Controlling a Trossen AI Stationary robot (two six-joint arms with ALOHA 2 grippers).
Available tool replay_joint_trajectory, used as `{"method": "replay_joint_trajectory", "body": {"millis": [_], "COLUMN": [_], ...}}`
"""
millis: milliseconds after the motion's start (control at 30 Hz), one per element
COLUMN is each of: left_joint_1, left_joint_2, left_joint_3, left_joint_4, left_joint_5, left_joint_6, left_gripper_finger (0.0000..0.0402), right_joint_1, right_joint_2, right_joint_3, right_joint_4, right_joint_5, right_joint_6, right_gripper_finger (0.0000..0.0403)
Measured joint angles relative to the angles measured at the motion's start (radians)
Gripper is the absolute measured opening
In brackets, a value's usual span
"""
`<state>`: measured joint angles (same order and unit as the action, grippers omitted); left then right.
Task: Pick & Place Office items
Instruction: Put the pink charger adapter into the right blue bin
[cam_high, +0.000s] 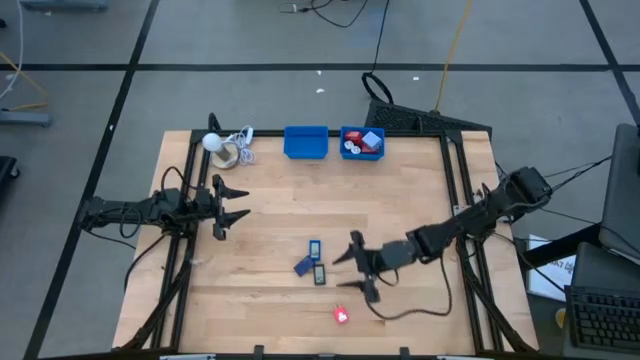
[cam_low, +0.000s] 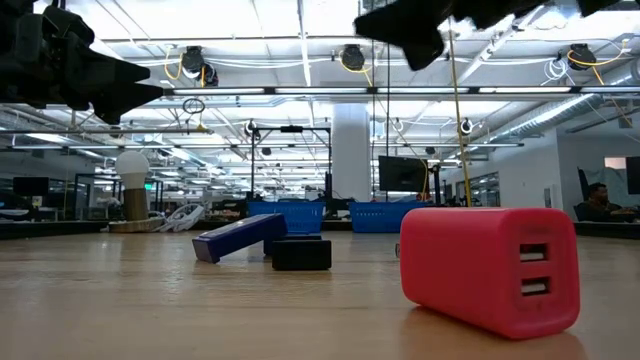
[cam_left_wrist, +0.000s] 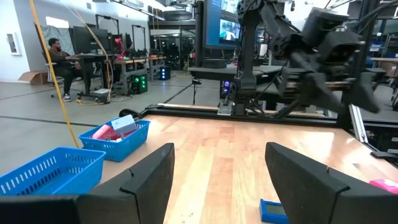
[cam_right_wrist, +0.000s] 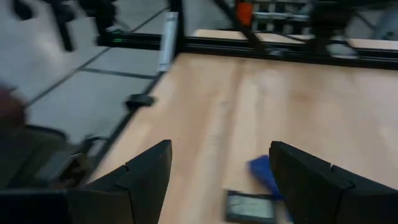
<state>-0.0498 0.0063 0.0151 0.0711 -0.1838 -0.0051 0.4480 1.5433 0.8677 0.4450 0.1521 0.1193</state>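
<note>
Several small office items lie flat on the wooden table. In the middle are a dark blue rectangle (cam_high: 314, 247), a tilted blue piece (cam_high: 304, 265) and a dark piece (cam_high: 319, 273). The blue piece (cam_low: 238, 238) rests with one end on the dark piece (cam_low: 301, 253). A red block (cam_high: 342, 316) (cam_low: 490, 268) lies nearer the front edge. My right gripper (cam_high: 345, 265) (cam_right_wrist: 217, 180) hangs open above the table just right of the middle pieces, pointing left at them. My left gripper (cam_high: 243, 203) (cam_left_wrist: 217, 180) waits open at the table's left side, holding nothing.
Two blue bins stand at the far edge: the left one (cam_high: 306, 142) looks empty, the right one (cam_high: 362, 143) holds red, white and light blue things. A white ball with a coiled cord (cam_high: 218, 145) sits at the far left. Bare wood lies between the arms.
</note>
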Motion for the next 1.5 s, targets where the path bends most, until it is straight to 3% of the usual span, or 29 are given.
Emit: {"method": "replay_joint_trajectory", "body": {"millis": [300, 533, 1000, 1500], "left_joint_1": [0.000, 0.000, 0.000, 0.000], "left_joint_2": [0.000, 0.000, 0.000, 0.000], "left_joint_3": [0.000, 0.000, 0.000, 0.000], "left_joint_4": [0.000, 0.000, 0.000, 0.000], "left_joint_5": [0.000, 0.000, 0.000, 0.000], "left_joint_6": [-0.001, 0.000, 0.000, 0.000], "left_gripper_finger": [0.0255, 0.0255, 0.0255, 0.0255], "right_joint_1": [0.172, 0.225, 0.219, 0.154], "right_joint_2": [0.000, 0.041, 0.366, 0.430], "right_joint_3": [0.000, 0.000, 0.121, 0.140], "right_joint_4": [0.021, 0.103, 0.117, -0.012], "right_joint_5": [0.002, 0.031, 0.035, 0.032], "right_joint_6": [0.000, -0.034, -0.002, 0.026], "right_gripper_finger": [0.0256, 0.0255, 0.0256, 0.0255]}}
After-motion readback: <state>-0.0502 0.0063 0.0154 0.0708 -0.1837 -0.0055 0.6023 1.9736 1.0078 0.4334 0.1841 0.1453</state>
